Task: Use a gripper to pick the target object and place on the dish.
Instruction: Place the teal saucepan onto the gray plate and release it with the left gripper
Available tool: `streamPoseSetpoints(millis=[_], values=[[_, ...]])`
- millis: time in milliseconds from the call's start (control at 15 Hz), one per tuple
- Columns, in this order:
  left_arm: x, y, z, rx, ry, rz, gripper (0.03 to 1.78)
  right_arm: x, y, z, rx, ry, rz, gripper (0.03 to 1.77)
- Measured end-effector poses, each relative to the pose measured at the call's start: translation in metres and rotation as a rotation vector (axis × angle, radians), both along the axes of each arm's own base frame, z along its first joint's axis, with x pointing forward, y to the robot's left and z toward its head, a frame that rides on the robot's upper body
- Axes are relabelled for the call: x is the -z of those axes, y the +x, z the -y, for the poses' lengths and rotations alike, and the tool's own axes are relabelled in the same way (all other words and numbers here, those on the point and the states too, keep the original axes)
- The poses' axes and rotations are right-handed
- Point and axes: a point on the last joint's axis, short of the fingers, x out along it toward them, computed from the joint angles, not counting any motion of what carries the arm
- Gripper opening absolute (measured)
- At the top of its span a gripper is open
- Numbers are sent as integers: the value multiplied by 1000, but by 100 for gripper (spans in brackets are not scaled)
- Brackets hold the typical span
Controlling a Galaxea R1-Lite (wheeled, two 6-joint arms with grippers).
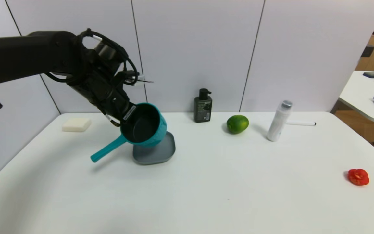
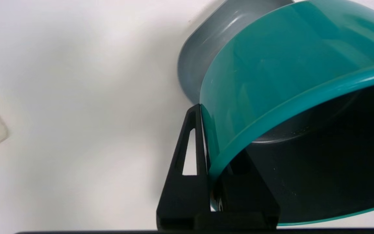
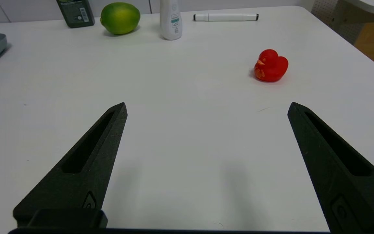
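The right pincer (image 3: 206, 107) hangs low over the near desk (image 1: 206, 195), its fingers spread wide with nothing between them. Farther back, the left pincer (image 1: 122, 117) is clamped on the rim of the teal saucepan (image 1: 144, 125), which is tilted steeply above the grey dish (image 1: 156, 151); its dark inside is empty, its handle slanting down toward the desk. The dish carries nothing else.
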Motion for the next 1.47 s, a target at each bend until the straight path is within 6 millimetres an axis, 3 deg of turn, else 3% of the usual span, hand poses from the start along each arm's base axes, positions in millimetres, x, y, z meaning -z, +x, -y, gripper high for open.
streamPoseSetpoints(millis=[200, 600, 1467], values=[[22, 10, 16, 31, 22, -52, 13, 0, 0, 0, 0, 0, 0, 171], [45, 24, 26, 44, 46, -74, 13, 0, 0, 0, 0, -1, 0, 171], [58, 31, 17, -5, 90, -98, 13, 0, 0, 0, 0, 0, 0, 171]])
